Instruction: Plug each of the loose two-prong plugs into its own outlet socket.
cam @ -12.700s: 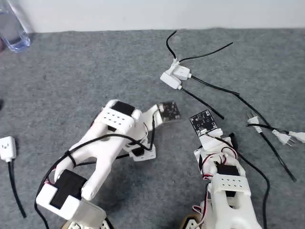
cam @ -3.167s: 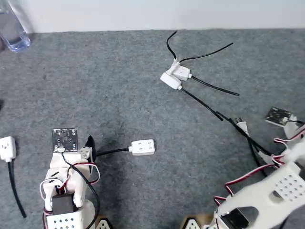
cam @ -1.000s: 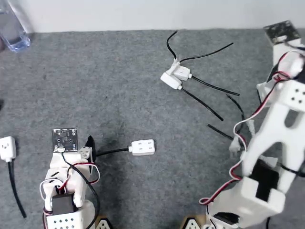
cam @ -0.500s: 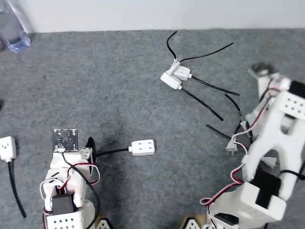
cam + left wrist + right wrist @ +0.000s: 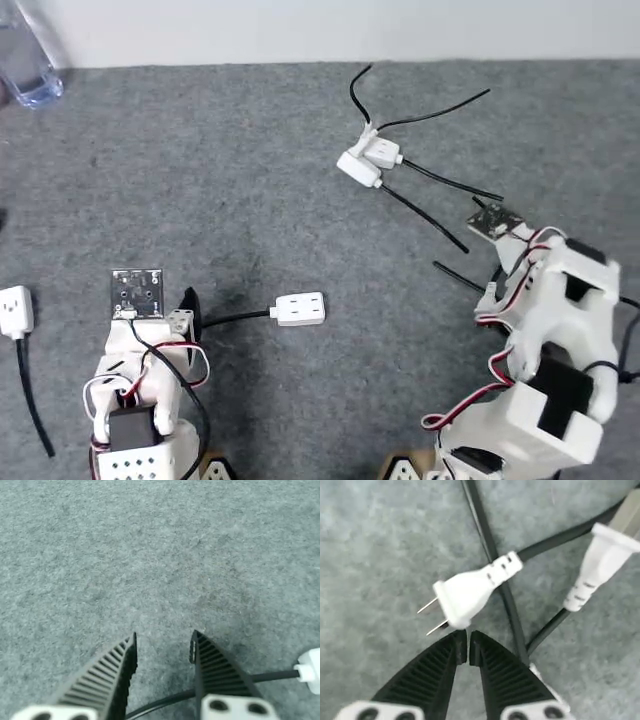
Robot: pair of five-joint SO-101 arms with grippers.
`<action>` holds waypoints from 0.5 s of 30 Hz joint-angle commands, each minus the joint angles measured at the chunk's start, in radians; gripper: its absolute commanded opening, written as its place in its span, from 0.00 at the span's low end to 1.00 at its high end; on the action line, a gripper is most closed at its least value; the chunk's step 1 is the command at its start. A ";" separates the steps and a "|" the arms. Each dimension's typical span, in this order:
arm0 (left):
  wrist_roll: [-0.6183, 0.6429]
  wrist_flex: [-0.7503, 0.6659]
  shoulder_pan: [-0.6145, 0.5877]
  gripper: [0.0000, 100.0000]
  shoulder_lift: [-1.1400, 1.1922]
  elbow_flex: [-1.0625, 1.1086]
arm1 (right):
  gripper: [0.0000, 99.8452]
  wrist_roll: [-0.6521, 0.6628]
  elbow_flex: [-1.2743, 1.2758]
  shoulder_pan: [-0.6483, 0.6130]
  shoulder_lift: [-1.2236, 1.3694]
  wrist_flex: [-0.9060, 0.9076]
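Lying flat, white two-prong plug [image 5: 465, 592] trails black cord [image 5: 555, 540].

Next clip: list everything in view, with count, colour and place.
Outlet sockets: two, white, one central, one at the left edge.
Cord ends lying together: two, white, far centre.
Two-prong plug: one, white, at the right.
Second plug body: one, white, beside it, prongs hidden.
Bottle: one, clear, far left corner.
Table: one, grey.
Left gripper: one, black fingers open, above a black cord.
Right gripper: one, black fingers shut, empty, by the plug.
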 commanded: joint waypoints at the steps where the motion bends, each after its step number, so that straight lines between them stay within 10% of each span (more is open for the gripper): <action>1: -0.012 0.000 0.008 0.17 -0.006 -0.002 | 0.01 0.029 0.018 0.015 -0.041 -0.085; 15: -0.012 0.005 0.032 0.17 -0.006 -0.002 | 0.01 -0.006 0.106 -0.232 -0.050 -0.236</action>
